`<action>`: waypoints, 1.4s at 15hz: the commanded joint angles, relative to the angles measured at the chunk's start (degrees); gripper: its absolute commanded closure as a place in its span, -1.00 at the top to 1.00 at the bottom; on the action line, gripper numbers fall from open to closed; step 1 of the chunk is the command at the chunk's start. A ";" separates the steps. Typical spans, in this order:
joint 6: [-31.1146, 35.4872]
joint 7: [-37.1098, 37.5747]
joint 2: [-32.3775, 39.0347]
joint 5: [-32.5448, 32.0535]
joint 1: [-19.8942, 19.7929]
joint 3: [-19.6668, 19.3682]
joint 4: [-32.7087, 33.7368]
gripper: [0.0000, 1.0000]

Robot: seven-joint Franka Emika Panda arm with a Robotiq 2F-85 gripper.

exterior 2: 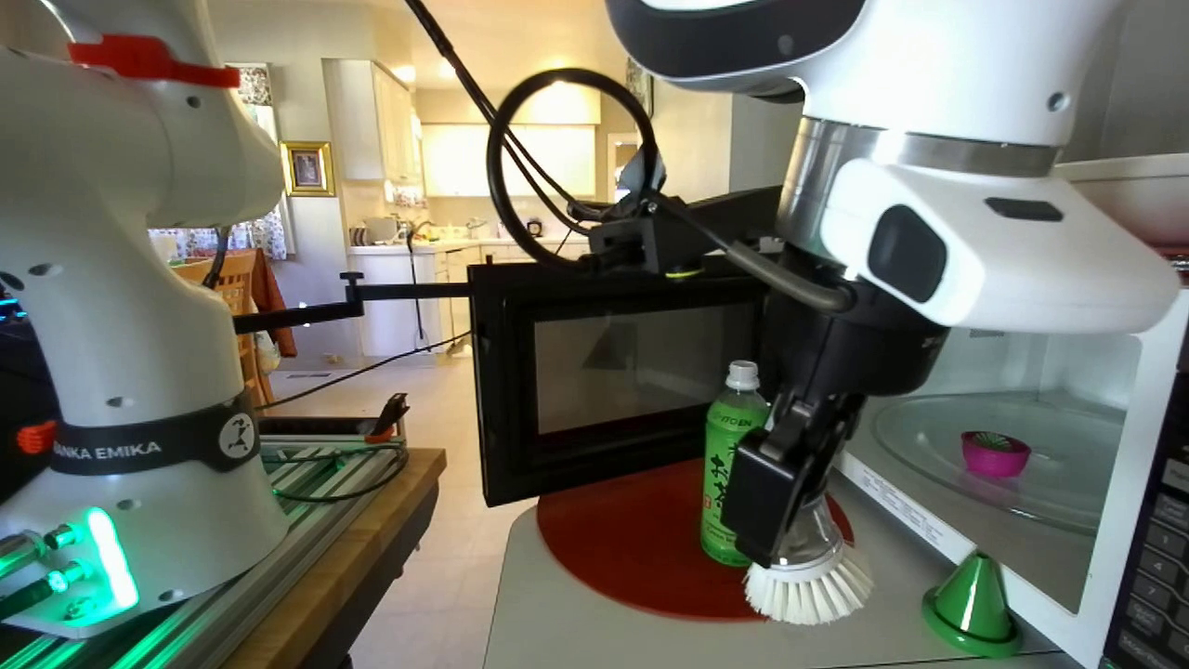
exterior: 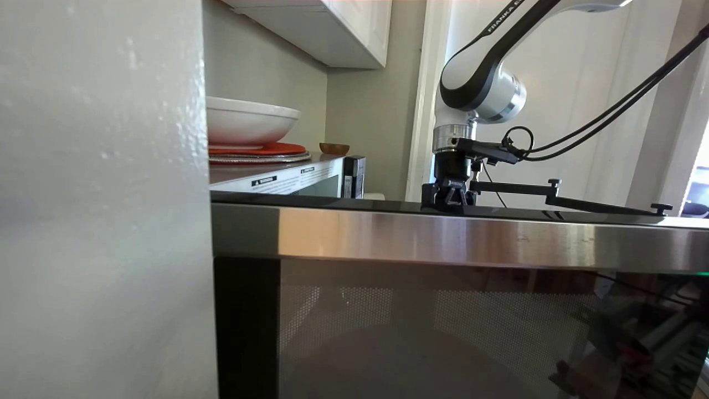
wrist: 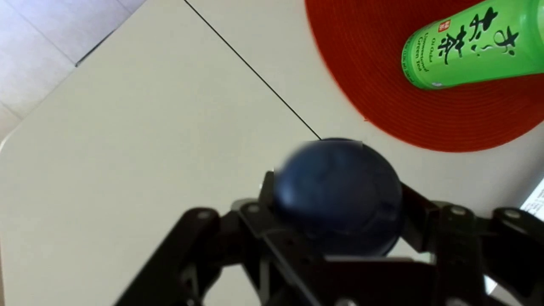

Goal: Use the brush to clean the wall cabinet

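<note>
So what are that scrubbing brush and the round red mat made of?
The brush: see-through and shiny above, so probably plastic; its tufted white bristles perhaps nylon. The red mat: matte, maybe woven fibre or plastic cord, judging by fine concentric ridges.
</note>
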 commanded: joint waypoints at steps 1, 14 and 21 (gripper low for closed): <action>0.52 0.95 1.40 -0.01 0.06 0.27 0.84 -0.29; -0.23 2.78 12.51 2.12 -0.55 1.40 6.71 -0.29; -2.72 1.92 17.08 4.25 -1.72 2.24 10.44 -0.29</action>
